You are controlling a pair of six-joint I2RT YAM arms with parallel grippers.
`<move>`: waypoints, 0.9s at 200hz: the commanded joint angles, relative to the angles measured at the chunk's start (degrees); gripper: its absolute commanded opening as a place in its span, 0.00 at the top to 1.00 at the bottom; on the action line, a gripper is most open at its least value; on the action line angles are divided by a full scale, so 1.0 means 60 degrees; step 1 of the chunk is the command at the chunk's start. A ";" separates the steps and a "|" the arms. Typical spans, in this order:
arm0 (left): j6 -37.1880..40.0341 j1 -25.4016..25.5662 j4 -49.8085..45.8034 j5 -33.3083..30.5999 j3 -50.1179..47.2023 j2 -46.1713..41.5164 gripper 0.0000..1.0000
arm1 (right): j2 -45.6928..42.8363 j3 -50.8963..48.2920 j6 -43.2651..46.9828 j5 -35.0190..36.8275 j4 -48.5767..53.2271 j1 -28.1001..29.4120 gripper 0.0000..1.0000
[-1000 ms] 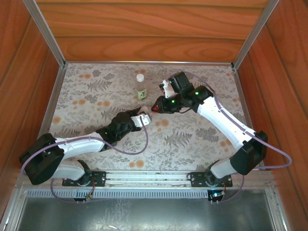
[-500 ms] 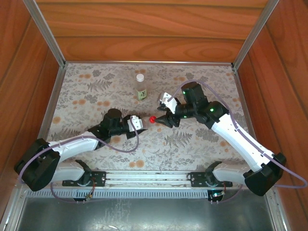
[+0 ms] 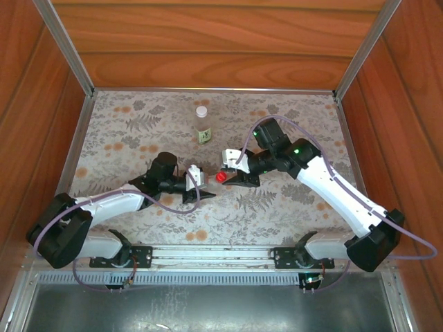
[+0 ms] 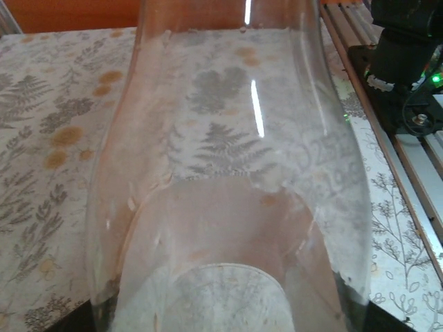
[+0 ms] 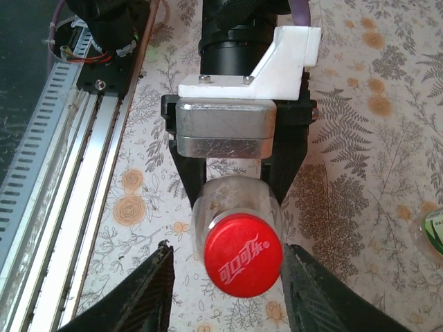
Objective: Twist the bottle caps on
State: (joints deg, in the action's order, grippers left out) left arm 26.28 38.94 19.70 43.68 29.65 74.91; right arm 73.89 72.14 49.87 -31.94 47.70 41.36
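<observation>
My left gripper (image 3: 202,184) is shut on a clear bottle (image 3: 210,178) and holds it lying level, neck pointing right. In the left wrist view that bottle (image 4: 221,173) sits right in front of the lens. A red cap (image 5: 243,255) sits on its neck. My right gripper (image 5: 228,277) is open around the cap: the left finger (image 5: 149,290) stands clear of it and the right finger (image 5: 308,290) is at its edge. Seen from above, the cap (image 3: 220,177) lies between the two grippers. The other bottle (image 3: 202,124), with a green-yellow label and a white cap on it, stands upright behind them.
The floral table mat (image 3: 291,200) is ringed by wooden walls, with a metal rail (image 3: 228,254) along the near edge. In the right wrist view that rail (image 5: 62,173) runs down the left side, and a bit of green label (image 5: 435,232) shows at the right edge.
Both arms have swung round. The left gripper and its bottle have shifted slightly toward the near edge. The right gripper has moved toward the near edge too, to sit around the red cap.
</observation>
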 commanded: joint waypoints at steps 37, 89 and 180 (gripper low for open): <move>-0.0176 -0.0102 -0.0018 0.0683 0.0384 0.0129 0.52 | 0.0436 0.0231 0.0313 -0.0213 0.0094 0.0181 0.55; -0.0065 -0.0115 -0.0047 0.0297 0.0358 0.0195 0.52 | 0.0578 0.0447 0.0034 -0.0263 0.0301 0.0181 0.75; 0.1145 0.0769 0.0822 -0.8888 0.0636 0.0084 0.54 | 0.0940 0.0125 -0.8802 0.1527 -0.2110 0.0196 1.00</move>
State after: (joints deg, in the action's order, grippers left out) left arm 29.58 42.39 21.12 14.52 32.64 75.35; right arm 78.35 73.25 23.16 -21.02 40.21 41.10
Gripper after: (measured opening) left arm 0.465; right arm 0.332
